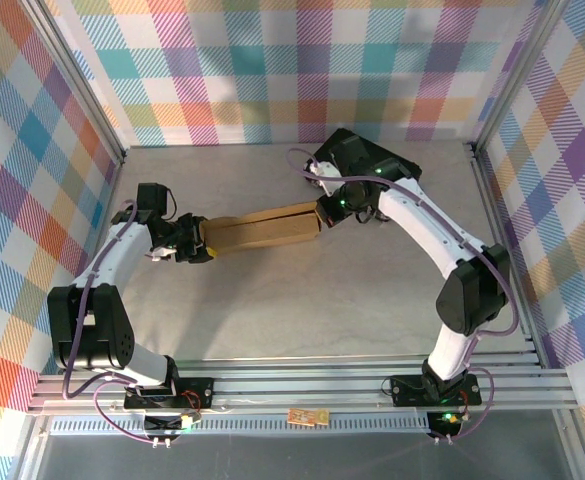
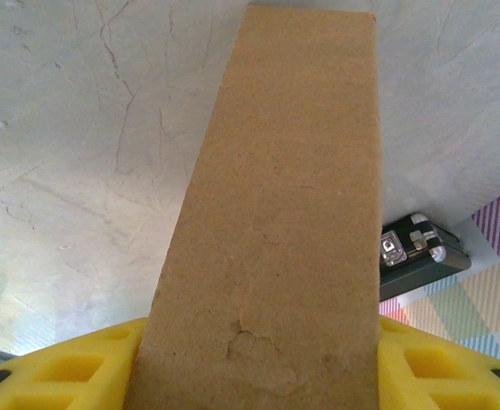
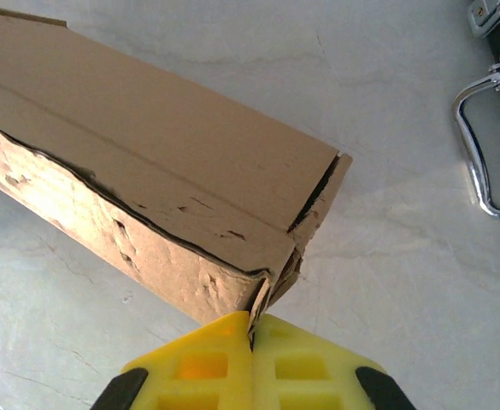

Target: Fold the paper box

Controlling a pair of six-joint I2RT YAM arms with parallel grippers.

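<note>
The paper box [image 1: 262, 228] is a long, closed brown cardboard box, dented along its edges, held up above the middle of the table between my two arms. My left gripper [image 1: 204, 248] holds its left end. In the left wrist view the box [image 2: 275, 213] runs away from me, with a yellow finger [image 2: 79, 367] pressed against each side. My right gripper [image 1: 322, 212] is at the box's right end. In the right wrist view its yellow jaws [image 3: 254, 329] are pinched shut on a thin cardboard edge at the near corner of the box [image 3: 147, 145].
A black hard case [image 1: 367, 160] with metal fittings lies just behind the right gripper; its handle [image 3: 489, 145] is close to the box's end. Metal frame rails and checked walls enclose the table. Bare tabletop [image 1: 302, 300] lies in front of the box.
</note>
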